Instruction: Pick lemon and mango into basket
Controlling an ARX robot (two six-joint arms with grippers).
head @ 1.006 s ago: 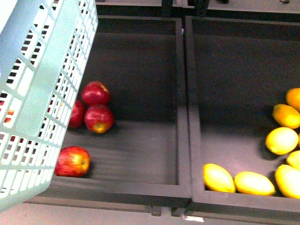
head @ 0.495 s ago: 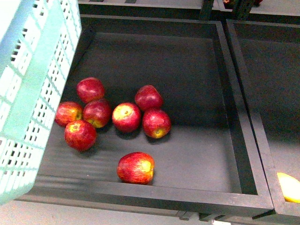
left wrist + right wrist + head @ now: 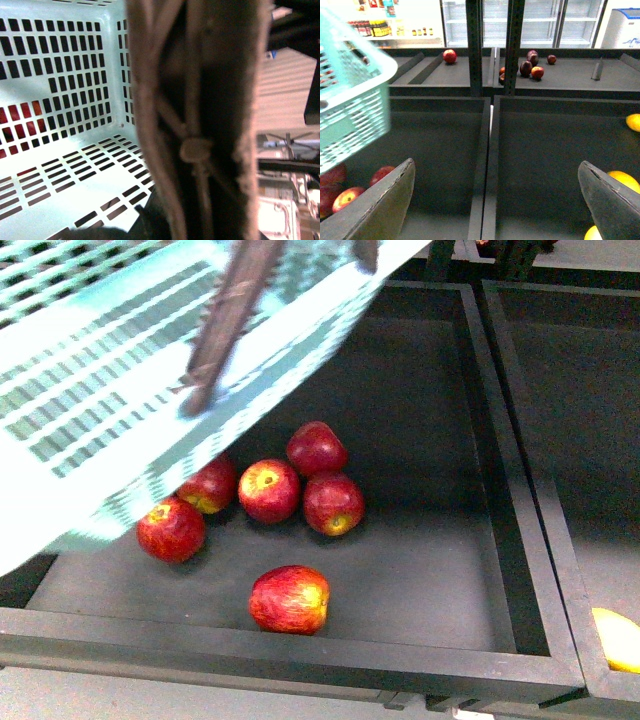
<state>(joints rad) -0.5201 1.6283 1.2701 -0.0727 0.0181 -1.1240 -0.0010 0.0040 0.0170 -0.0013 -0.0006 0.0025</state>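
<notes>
Front view: the basket (image 3: 290, 340) is tilted and blurred across the upper left, clear of the surface, and it overhangs the left part of a dark bin (image 3: 300, 648). Its brown handle (image 3: 225, 320) lies across the slotted floor. Six red apples (image 3: 269, 490) lie on the bin floor. Five are clustered near the basket's lower edge and one lone apple (image 3: 289, 599) sits nearer the front wall. A yellow fruit (image 3: 620, 638) shows at the lower right edge, in the neighbouring bin; cut off by the frame, it cannot be identified further.

Left wrist view: the handle (image 3: 200, 100) fills the middle at close range, out of focus, with a round boss and crossing ribs on it. The basket's slotted wall and floor (image 3: 75, 145) lie behind. The left fingers are not distinguishable, so their state cannot be told.

Right wrist view: the right gripper (image 3: 496, 167) has its fingers (image 3: 385, 205) spread wide with nothing between them, above the divider between two bins. The basket (image 3: 350, 115) appears beside it.
</notes>
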